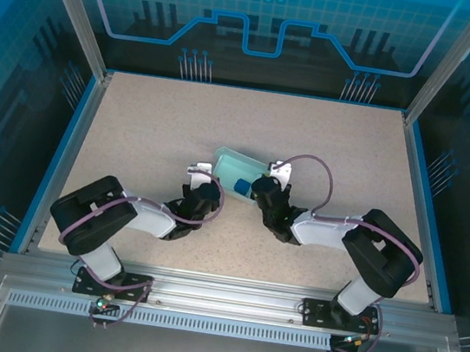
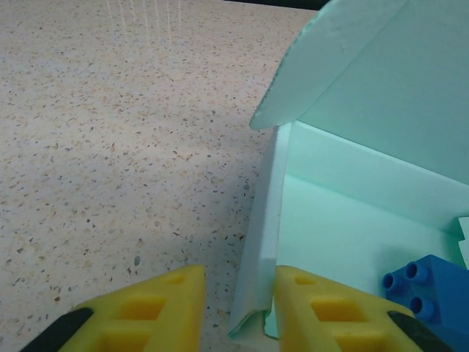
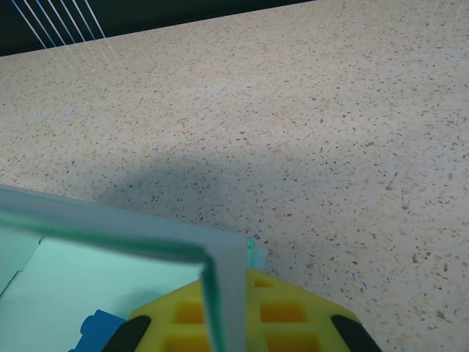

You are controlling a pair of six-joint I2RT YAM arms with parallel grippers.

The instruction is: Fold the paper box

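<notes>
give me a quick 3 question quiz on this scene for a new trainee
1. Short answer: what lies inside the paper box?
2. Pick one. The fingers of the left end effector stand:
A. both inside the box
B. one on each side of the box's side wall
C. both on the table, well clear of the box
3. True or false: the box is folded shut.

Key
1. a blue toy brick
2. B
3. false; it is open and its floor shows
</notes>
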